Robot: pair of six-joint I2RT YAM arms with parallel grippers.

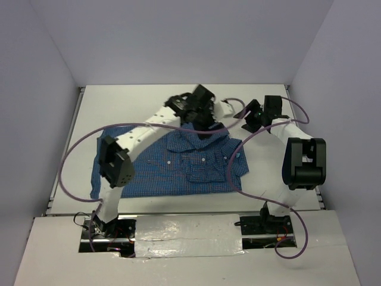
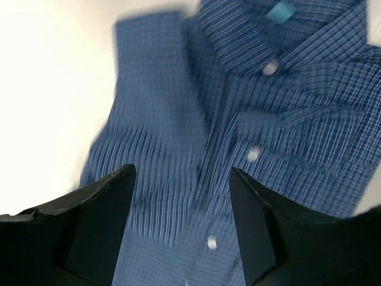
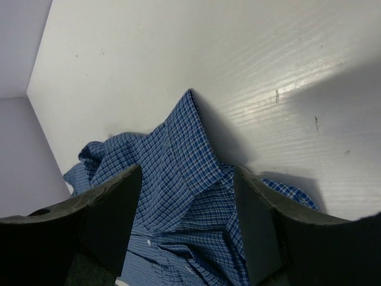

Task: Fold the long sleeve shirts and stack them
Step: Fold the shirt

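A blue finely checked shirt [image 1: 178,167] lies partly folded on the white table, collar toward the right side, small white buttons down its front. My left gripper [image 1: 205,122] hangs open over the collar end. In the left wrist view the shirt [image 2: 238,119] fills the frame below the open gripper [image 2: 181,179], with nothing between the fingers [image 2: 104,202]. My right gripper [image 1: 250,122] is open above the shirt's far right corner. In the right wrist view a pointed fold of the shirt [image 3: 178,161] lies below the open gripper [image 3: 187,179].
The white table [image 1: 149,98] is walled by grey panels at the back and both sides. Purple cables [image 1: 77,149] loop from both arms over the table. A metal rail [image 1: 65,149] runs along the left edge. Bare table [image 3: 238,71] lies beyond the shirt.
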